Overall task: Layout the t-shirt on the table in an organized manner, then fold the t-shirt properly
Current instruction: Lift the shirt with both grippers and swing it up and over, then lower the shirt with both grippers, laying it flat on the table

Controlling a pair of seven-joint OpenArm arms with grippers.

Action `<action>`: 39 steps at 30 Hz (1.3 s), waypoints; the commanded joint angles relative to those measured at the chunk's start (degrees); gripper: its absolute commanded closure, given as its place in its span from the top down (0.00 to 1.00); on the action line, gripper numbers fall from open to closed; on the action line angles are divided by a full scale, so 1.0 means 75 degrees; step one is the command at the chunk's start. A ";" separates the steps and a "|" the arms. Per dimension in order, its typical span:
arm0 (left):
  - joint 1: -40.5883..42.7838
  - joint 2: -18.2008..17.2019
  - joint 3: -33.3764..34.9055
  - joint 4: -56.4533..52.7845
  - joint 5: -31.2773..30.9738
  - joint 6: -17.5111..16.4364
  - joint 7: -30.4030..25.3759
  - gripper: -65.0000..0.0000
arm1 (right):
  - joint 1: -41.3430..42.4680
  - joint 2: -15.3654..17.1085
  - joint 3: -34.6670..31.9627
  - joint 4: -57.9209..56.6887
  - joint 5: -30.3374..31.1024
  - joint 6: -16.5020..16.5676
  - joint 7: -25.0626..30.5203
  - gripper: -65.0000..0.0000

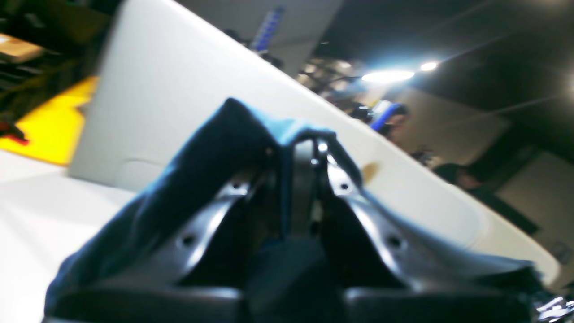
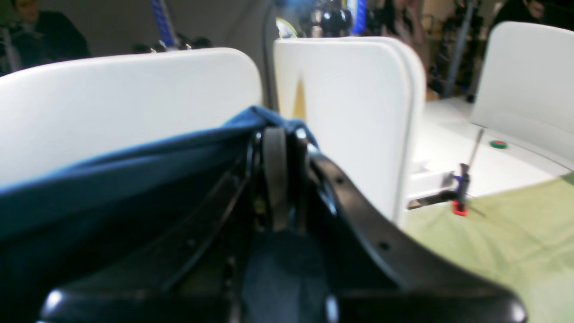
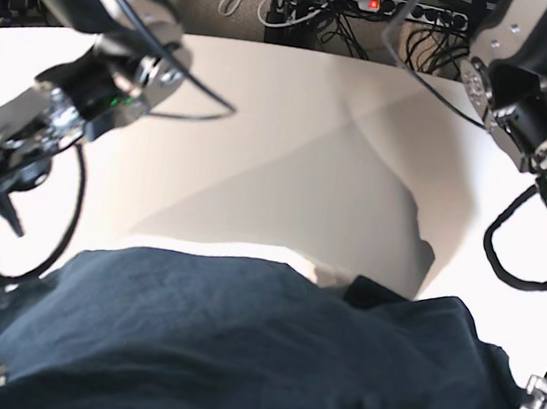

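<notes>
Both claws are clenched on the t-shirt [image 3: 234,351]: the left gripper [image 1: 309,148] at center frame, the right gripper [image 2: 280,134] likewise. The cloth fills the base view's bottom, above the table [image 3: 292,136]. I judge that uneven pulling could slip a pinched edge loose and bunch the fabric.

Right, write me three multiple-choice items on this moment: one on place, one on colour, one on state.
1. Where does the t-shirt sit in the base view?
A. along the near edge
B. at the far edge
C. off the table

2. What colour is the t-shirt?
A. red
B. dark navy
C. white

3. How do the jaws of the left gripper and the right gripper stand?
A. both shut on the t-shirt
B. both open
C. one open

Answers: 1 A, cloth fills the bottom of the picture; 2 B, dark blue in all views; 3 A, fabric is pinched at both tips.
</notes>
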 commanded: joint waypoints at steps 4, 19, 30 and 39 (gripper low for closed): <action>0.0267 -0.0300 0.0000 0.0113 -0.0925 0.0126 -0.0198 0.00 | -0.0235 -0.0108 -0.0016 0.0099 0.0083 -0.0044 0.1061 0.00; 0.1240 -0.1191 -0.0047 0.0137 -0.3047 0.0138 -0.0174 0.00 | -0.1806 -0.0330 -0.0039 0.0157 0.2041 -0.0056 0.3276 0.01; 0.0572 -0.1214 -0.0047 0.0148 -0.3340 0.0126 -0.0198 0.00 | -0.2052 -0.0342 -0.0039 0.0192 0.2287 -0.0056 0.4636 0.01; -0.0108 -0.0886 0.0012 0.0055 -0.2249 0.0126 -0.0209 0.00 | -0.1244 -0.0283 0.0019 0.0122 0.2252 -0.0067 0.3745 0.01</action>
